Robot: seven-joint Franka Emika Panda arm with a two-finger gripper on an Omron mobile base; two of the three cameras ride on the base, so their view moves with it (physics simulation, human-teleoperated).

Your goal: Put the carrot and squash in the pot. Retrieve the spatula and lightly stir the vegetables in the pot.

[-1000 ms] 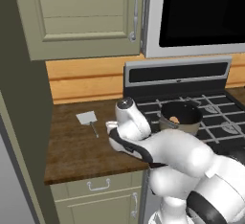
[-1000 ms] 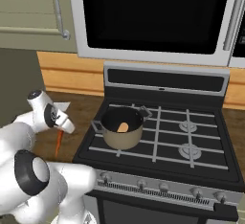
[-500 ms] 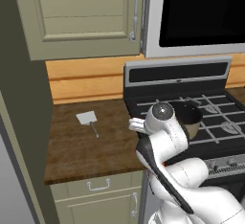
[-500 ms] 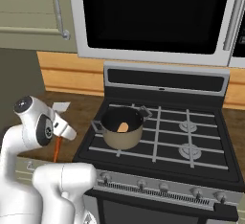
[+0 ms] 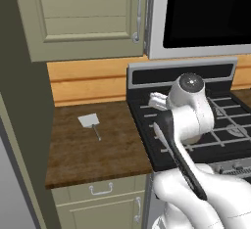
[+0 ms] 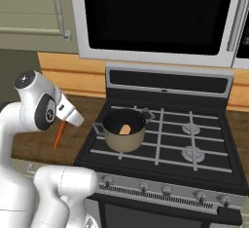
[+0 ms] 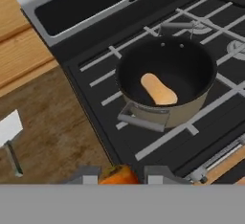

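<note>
My gripper (image 7: 117, 176) is shut on the thin orange-red carrot (image 7: 116, 174), whose top shows between the fingertips (image 7: 160, 174). In the right base view the carrot (image 6: 58, 136) hangs below the hand, over the counter left of the stove. The tan-bronze pot (image 7: 186, 114) stands on the front left burner, ahead and to the right of the gripper. The stubby tan squash (image 7: 158, 89) lies inside the pot (image 6: 124, 142). The pale-grey spatula (image 5: 88, 121) lies flat on the wooden counter, and its blade (image 7: 9, 127) is at the left of the hand view.
The black stove (image 6: 165, 149) has raised grates and a back panel (image 7: 95, 0). A microwave (image 6: 160, 12) hangs above it and a cabinet (image 5: 83, 12) above the counter (image 5: 73, 149). The pot's grey handles (image 7: 141, 121) stick out at its sides.
The arm has swung right towards the stove, its elbow rising in front of the pot in the left base view. The held carrot has risen a little off the counter.
</note>
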